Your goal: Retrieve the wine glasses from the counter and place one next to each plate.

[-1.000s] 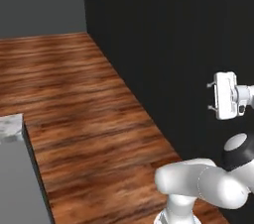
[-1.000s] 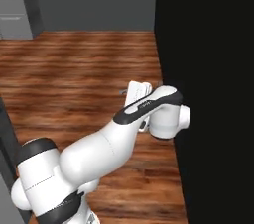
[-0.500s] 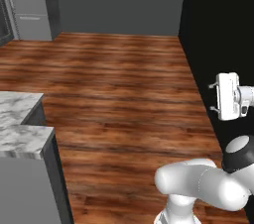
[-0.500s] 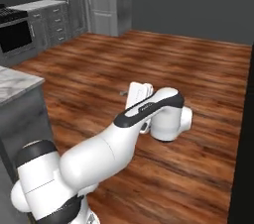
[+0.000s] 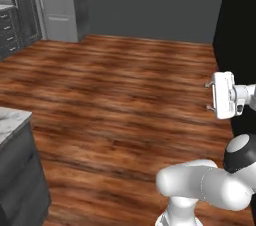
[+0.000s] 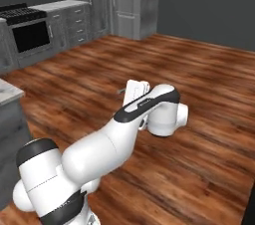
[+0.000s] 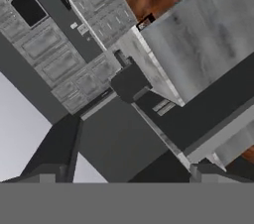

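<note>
No wine glasses or plates can be made out yet, so I cannot say where they stand; the step in hand looks like the drive toward the counter. The gripper (image 5: 207, 96) hangs at 3 o'clock in the left base view, over bare wooden floor (image 5: 125, 100), fingers spread wide and holding nothing. A marble counter corner (image 5: 10, 120) sits at 8 o'clock there; a stove (image 6: 27, 32) shows at 10 o'clock from the right. Next, the base probably needs to bring the glasses into sight before any reach.

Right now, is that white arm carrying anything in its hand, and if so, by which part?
Nothing is held. The hand is open and empty, raised over the wooden floor.
</note>
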Motion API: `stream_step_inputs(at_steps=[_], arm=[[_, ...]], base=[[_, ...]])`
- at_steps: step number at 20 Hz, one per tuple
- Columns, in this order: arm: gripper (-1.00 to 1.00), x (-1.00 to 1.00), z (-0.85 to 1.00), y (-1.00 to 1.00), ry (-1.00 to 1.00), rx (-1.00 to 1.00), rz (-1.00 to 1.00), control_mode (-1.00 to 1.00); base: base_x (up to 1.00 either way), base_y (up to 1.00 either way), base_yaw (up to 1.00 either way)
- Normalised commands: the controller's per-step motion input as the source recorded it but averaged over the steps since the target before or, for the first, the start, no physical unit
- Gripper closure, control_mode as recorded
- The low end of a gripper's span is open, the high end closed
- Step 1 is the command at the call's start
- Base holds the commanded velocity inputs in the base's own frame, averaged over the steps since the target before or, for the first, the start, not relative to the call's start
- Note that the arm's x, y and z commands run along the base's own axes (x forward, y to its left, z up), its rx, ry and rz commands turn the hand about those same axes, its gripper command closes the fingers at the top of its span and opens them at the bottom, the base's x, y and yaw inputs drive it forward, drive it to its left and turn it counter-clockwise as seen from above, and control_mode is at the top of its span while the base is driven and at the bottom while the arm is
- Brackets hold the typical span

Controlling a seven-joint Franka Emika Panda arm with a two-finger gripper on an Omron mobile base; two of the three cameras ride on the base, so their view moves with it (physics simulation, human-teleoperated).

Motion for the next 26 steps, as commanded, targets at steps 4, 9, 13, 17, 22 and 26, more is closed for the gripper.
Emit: stream_step_inputs(at_steps=[4, 9, 13, 17, 22, 26], arm=[[-1.0, 0.0, 0.0, 0.0, 0.0, 0.0, 0.0, 1.0], [-1.0, 0.0, 0.0, 0.0, 0.0, 0.0, 0.0, 1.0], [-1.0, 0.0, 0.0, 0.0, 0.0, 0.0, 0.0, 1.0], [-1.0, 0.0, 0.0, 0.0, 0.0, 0.0, 0.0, 1.0], [-1.0, 0.0, 0.0, 0.0, 0.0, 0.0, 0.0, 1.0], [-1.0, 0.0, 0.0, 0.0, 0.0, 0.0, 0.0, 1.0]], base=[[1.0, -1.0, 0.25], [1.0, -1.0, 0.27], [1.0, -1.0, 0.27], [1.0, -1.0, 0.28], [1.0, -1.0, 0.28], [1.0, -0.88, 0.31]])
